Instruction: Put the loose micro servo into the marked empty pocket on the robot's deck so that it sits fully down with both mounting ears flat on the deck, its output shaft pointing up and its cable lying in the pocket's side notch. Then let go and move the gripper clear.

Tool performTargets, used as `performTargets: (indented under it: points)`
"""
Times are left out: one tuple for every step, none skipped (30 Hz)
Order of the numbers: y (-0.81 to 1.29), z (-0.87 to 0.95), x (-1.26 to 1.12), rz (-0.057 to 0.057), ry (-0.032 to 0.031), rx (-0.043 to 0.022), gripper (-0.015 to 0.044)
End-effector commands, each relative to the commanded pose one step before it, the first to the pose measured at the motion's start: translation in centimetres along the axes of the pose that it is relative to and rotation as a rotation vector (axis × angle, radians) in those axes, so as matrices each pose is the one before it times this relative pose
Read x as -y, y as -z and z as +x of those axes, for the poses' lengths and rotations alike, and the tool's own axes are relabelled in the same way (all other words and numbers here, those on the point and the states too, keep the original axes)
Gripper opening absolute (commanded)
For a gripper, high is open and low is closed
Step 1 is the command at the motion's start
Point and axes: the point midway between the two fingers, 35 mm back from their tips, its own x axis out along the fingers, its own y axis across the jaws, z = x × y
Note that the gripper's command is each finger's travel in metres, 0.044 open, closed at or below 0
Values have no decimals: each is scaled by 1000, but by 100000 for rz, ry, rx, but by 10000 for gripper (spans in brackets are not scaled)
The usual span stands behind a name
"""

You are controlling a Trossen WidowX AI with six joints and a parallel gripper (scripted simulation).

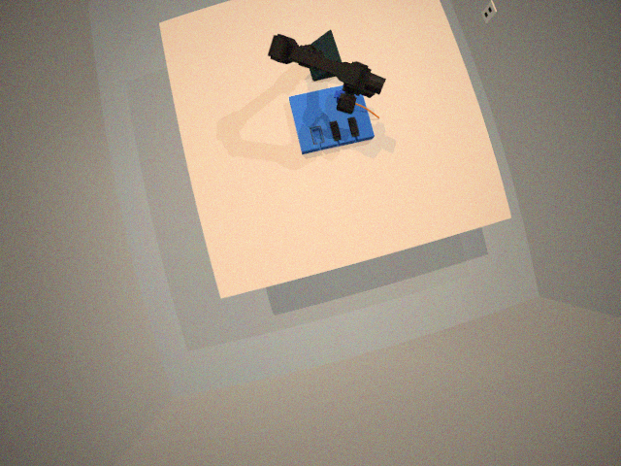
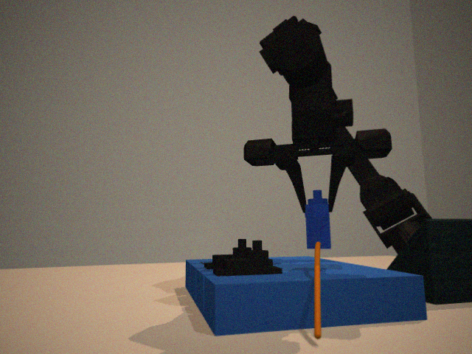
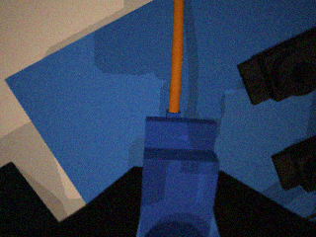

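Blue micro servo (image 2: 318,224) pinched near its top by black gripper (image 2: 316,207), suspended upright above blue deck (image 2: 343,293), shaft up, orange cable (image 2: 317,289) hanging straight down past deck's front face.

Blue servo (image 2: 318,224) with orange cable (image 2: 317,289), blue deck (image 2: 316,301) (two black servos (image 2: 243,260) aboard), beige table (image 1: 310,211).

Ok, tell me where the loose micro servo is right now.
In the exterior view the blue micro servo hangs in the pincer, lifted above the blue deck, right of the two black seated servos, its orange cable dangling down.
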Motion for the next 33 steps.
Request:
performTargets:
  points:
    - [42, -137, 469, -1118, 688, -1, 0]
    - [225, 0, 127, -4, 5, -14, 0]
    - [290, 0, 163, -5, 6, -18, 0]
    - [354, 0, 199, -6, 8, -22, 0]
    - [413, 1, 231, -6, 9, -26, 0]
    - [448, 1, 251, -7, 9, -28, 0]
    - [459, 1, 256, -7, 10, -29, 0]
    - [480, 1, 268, -7, 10, -29, 0]
    - [482, 1, 268, -7, 10, -29, 0]
    - [481, 1, 268, -7, 10, -29, 0]
    - [481, 1, 267, -7, 10, -28, 0]
    - [479, 1, 267, -7, 9, -28, 0]
    - [478, 1, 265, -7, 9, -27, 0]
    - [504, 1, 280, -7, 10, -28, 0]
    - [507, 1, 280, -7, 10, -28, 0]
    - [505, 1, 279, -6, 10, -27, 0]
    - [503, 1, 278, -6, 9, -26, 0]
    - [501, 1, 276, -6, 10, -26, 0]
    - [498, 1, 274, -6, 9, -25, 0]
    - [495, 1, 271, -5, 9, -25, 0]
    - [491, 1, 269, -5, 9, -24, 0]
    - [495, 3, 261, -2, 13, -33, 0]
    - [483, 1, 265, -4, 10, -23, 0]
    - [480, 1, 263, -4, 9, -21, 0]
    - [489, 2, 258, -1, 13, -31, 0]
    - [475, -1, 277, -3, 9, -13, 0]
    - [483, 1, 267, 1, 15, -29, 0]
    - [388, 2, 204, 4, 16, -35, 0]
    - [241, 2, 122, 3, 12, -27, 0]
    - [81, 1, 41, 1, 4, -10, 0]
    - [0, 0, 0, 0, 0, 0, 0]
    - [0, 0, 0, 569, 0, 0, 0]
    - [0, 0, 0, 1101, 0, 0, 0]
